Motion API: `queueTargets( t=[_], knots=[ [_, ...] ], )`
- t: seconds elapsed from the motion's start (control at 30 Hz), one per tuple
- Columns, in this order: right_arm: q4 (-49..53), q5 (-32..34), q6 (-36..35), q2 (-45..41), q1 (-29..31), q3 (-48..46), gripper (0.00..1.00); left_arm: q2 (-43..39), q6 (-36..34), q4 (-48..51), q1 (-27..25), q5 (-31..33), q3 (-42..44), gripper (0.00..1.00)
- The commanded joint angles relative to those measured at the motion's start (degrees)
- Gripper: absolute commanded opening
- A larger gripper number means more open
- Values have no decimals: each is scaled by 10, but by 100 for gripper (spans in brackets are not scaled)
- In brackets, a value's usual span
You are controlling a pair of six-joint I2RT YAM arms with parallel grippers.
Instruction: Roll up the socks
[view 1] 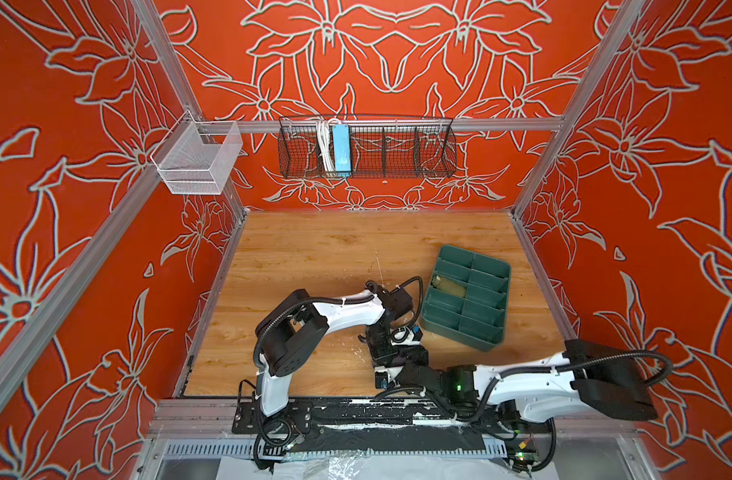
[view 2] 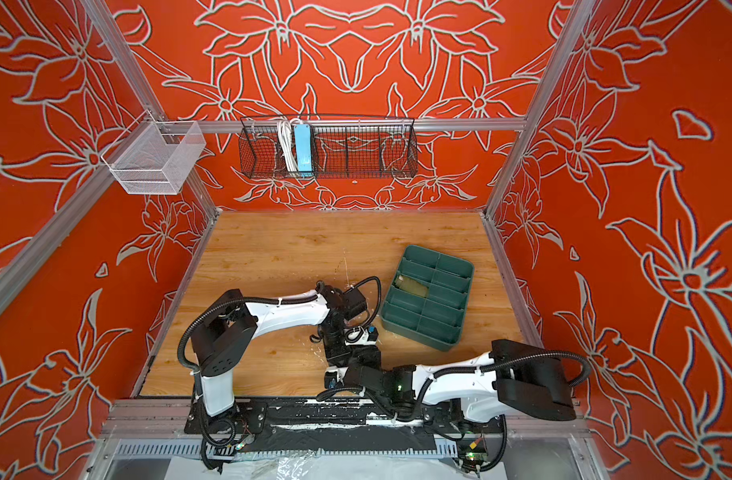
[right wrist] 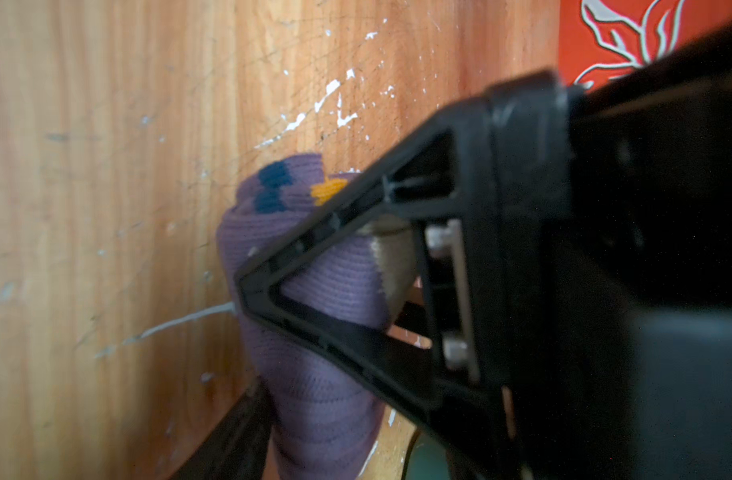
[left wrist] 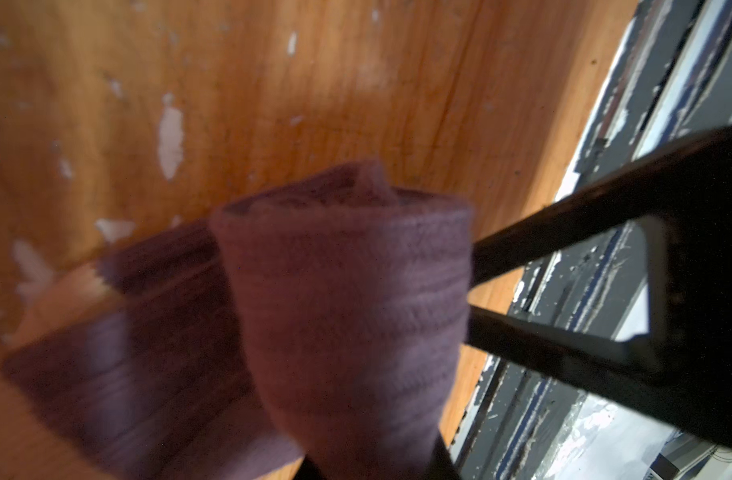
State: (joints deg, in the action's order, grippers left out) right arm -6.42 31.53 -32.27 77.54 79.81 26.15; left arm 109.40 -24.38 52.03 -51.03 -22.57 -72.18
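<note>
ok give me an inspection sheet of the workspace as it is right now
surface: wooden tabletop, scuffed, white flecks
job's things: purple sock rolled up at the fingers; olive sock rolled, in a tray compartment
clutter: green divided tray, right side
grippers: left fingers look shut on the purple sock; right fingers against the roll, state unclear
cables: black conduits along both arms; white cord in the wire basket
surroundings: orange floral walls, white mesh basket, blue power strip
</note>
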Motion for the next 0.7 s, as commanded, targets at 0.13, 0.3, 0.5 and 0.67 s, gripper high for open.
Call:
queueTargets(
  t=[0.13,0.3,0.5,0.67],
  knots=[
    [53,-14,-24,36,-6,10,61,15,-17,-19,-25,-14,14,7],
    [115,26,-22,-63,19,6,62,15,-19,-16,-23,-4,5,6],
    [161,19,-14,-167,34,5,63,18,-25,-10,-15,9,2,5],
    [151,-10,-10,-196,42,-9,66,20,-37,4,-4,4,0,5]
  ],
)
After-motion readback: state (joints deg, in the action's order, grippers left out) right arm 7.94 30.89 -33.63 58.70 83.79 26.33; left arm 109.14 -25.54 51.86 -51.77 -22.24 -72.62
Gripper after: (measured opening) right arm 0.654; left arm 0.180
